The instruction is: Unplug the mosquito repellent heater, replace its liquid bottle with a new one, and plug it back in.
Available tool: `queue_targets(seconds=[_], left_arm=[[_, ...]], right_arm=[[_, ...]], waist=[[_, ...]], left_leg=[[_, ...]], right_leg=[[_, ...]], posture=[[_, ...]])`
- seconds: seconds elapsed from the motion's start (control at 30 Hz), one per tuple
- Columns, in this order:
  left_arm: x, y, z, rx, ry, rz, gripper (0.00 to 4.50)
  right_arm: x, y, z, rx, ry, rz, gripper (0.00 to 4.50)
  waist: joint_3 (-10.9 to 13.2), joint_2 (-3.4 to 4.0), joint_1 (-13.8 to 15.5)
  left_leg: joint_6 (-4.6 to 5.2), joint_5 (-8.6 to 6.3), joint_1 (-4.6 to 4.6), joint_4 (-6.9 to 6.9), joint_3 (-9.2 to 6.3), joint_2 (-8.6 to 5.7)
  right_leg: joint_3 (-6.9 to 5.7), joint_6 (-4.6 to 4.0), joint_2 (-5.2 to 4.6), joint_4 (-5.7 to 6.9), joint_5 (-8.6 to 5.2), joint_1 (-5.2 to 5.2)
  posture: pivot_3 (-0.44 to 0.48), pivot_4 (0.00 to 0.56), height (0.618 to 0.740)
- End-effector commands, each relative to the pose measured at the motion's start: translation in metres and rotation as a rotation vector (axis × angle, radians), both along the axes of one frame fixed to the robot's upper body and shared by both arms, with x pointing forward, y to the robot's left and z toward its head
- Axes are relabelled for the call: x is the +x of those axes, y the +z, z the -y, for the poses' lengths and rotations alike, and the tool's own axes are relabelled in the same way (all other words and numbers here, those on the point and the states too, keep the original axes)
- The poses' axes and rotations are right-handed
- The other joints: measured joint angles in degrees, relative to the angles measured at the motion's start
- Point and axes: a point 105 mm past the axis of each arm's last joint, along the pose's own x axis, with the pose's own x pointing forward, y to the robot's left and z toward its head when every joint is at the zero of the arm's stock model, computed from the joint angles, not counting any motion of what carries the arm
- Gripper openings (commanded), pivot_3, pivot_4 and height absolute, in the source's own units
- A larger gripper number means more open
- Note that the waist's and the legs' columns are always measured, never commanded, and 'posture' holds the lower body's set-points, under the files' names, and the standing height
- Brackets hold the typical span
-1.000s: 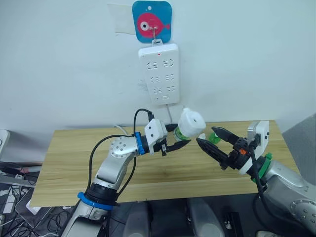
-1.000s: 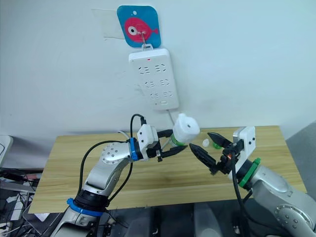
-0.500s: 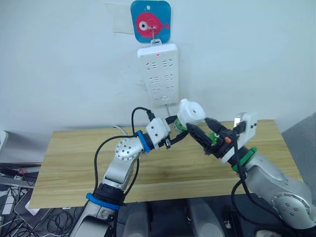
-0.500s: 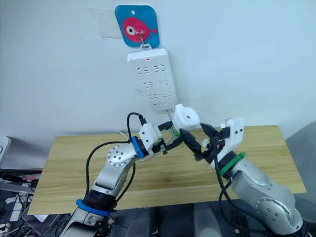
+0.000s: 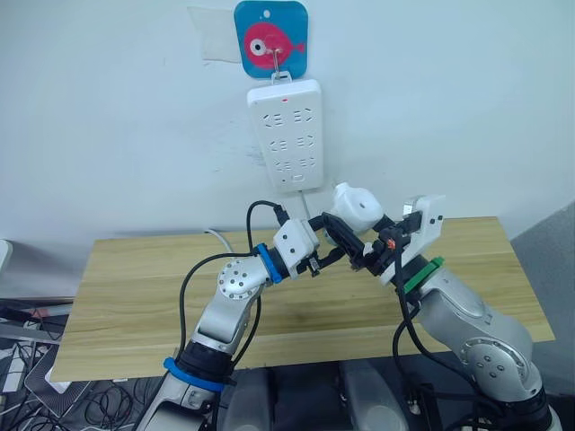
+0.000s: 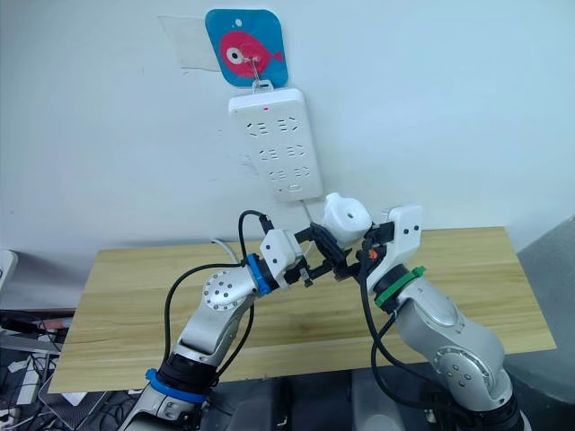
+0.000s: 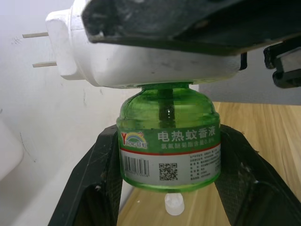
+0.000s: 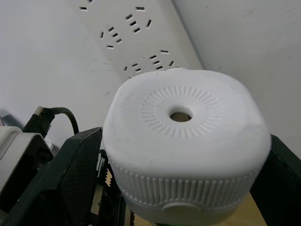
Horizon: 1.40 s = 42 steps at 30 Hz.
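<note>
We see the mosquito repellent heater (image 8: 186,141) held in the air above the tabletop's (image 5: 135,287) rear edge, below the power strip (image 5: 287,135). The left gripper (image 7: 169,188) clamps its green liquid bottle (image 7: 168,143); the right gripper (image 8: 186,197) clasps the white body (plug prongs exposed).

Matt white plastic, finely ribbed, is seen on the heater (image 8: 183,141); glossy green translucent plastic on its bottle (image 7: 168,141); pale wood grain on the table (image 5: 144,296).
</note>
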Motion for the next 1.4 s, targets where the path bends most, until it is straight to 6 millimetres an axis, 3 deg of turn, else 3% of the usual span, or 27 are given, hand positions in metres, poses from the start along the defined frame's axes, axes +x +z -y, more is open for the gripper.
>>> queue_targets(seconds=[0.03,0.2,0.47,0.57,0.7,0.87,0.97,1.1,1.4], left_arm=[[-0.006,0.014,0.001,-0.054,-0.002,0.036,2.25],[-0.006,0.014,0.002,-0.070,0.000,0.026,2.25],[-0.009,0.008,0.002,-0.080,0.003,-0.017,2.25],[-0.007,0.007,-0.006,-0.081,0.022,-0.039,3.27],[0.007,0.008,-0.046,-0.069,0.163,-0.045,4.49],[0.017,0.020,-0.098,-0.041,0.314,-0.014,4.50],[0.020,0.033,-0.117,-0.041,0.321,-0.022,4.50],[0.029,0.050,-0.119,-0.007,0.256,-0.015,4.50],[0.059,0.059,-0.102,0.080,0.093,-0.026,4.50]], right_arm=[[-0.004,0.009,0.001,0.024,-0.002,0.046,4.28],[-0.003,0.009,0.003,0.051,-0.013,0.052,2.98],[0.000,0.008,0.004,0.049,-0.019,0.064,2.98],[0.004,0.004,0.004,-0.003,-0.031,0.069,2.98],[0.010,-0.002,0.008,-0.135,-0.044,0.104,2.98],[0.010,-0.007,0.016,-0.213,-0.032,0.127,2.98],[0.007,-0.006,0.013,-0.217,0.010,0.126,2.98],[0.006,-0.005,0.005,-0.208,0.048,0.129,2.98],[0.014,0.006,-0.006,-0.197,0.067,0.155,2.98]], waist=[[0.00,0.00,-0.01],[-0.19,0.01,-0.03],[-0.84,0.01,-0.06],[-0.94,0.01,-0.07],[-0.97,0.03,-0.19],[-0.99,0.03,-0.16],[-0.99,0.03,-0.10],[-1.00,0.01,0.57],[-1.04,0.01,0.24]], left_leg=[[0.00,0.00,0.00,0.00,0.00,0.00],[0.00,0.00,0.00,-0.02,0.00,0.00],[0.00,0.00,0.01,-0.09,0.00,0.00],[0.00,0.00,0.02,-0.09,0.00,-0.01],[0.00,0.00,0.04,-0.12,0.01,0.00],[0.00,0.00,0.06,-0.17,0.01,0.02],[-0.01,0.00,0.06,-0.18,0.02,0.06],[-0.01,0.01,0.05,-0.17,-0.02,0.00],[-0.03,0.02,0.06,-0.18,0.03,-0.08]], right_leg=[[0.00,0.00,0.00,0.00,0.00,0.00],[0.00,0.00,0.00,-0.01,0.00,-0.01],[0.00,0.00,0.00,-0.05,0.00,-0.01],[-0.01,0.00,0.00,-0.04,0.00,-0.01],[0.00,0.00,0.03,-0.04,0.00,-0.02],[0.00,0.00,0.08,-0.04,0.00,-0.04],[0.01,0.00,0.06,-0.05,0.00,-0.04],[-0.05,0.00,0.02,-0.03,0.00,-0.02],[-0.03,-0.01,0.12,-0.05,0.00,-0.05]], posture=[[-0.233,0.234,0.740],[-0.234,0.226,0.740],[-0.232,0.219,0.740],[-0.228,0.218,0.740],[-0.228,0.213,0.740],[-0.203,0.210,0.740],[-0.192,0.210,0.740],[-0.173,0.209,0.740],[-0.179,0.210,0.740]])
